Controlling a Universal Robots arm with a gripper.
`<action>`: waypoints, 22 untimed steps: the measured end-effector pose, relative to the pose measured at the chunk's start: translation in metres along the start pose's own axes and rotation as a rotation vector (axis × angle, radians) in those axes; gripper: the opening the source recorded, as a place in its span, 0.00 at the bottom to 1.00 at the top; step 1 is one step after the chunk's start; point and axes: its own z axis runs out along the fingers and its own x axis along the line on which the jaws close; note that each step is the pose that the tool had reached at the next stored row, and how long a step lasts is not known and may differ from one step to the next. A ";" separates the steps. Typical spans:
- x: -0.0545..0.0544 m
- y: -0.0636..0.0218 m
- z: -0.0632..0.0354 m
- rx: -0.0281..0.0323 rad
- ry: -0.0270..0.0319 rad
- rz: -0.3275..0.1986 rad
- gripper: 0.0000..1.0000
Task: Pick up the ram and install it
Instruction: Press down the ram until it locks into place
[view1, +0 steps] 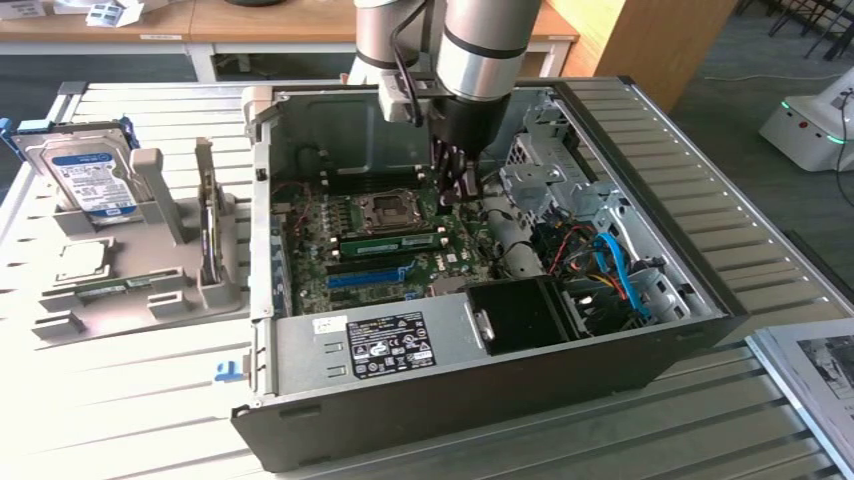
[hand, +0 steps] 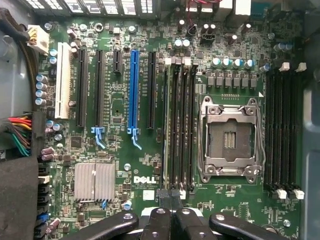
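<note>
The ram (view1: 390, 241) sits on edge in the memory slot just beside the CPU socket (view1: 388, 208), inside the open computer case (view1: 467, 400). In your wrist view it shows edge-on as a thin pale strip (hand: 167, 125) in the slot farthest from the socket (hand: 231, 137). Your gripper (view1: 457, 188) hangs over one end of that stick, its fingertips (hand: 163, 194) pressed together with nothing pinched between them.
</note>
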 end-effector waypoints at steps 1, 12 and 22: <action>0.000 0.0000 0.0008 0.0001 0.0000 0.000 0.10; 0.000 -0.0003 0.0091 0.0001 0.0000 0.000 0.10; 0.000 -0.0005 0.0168 0.0000 0.0000 0.000 0.10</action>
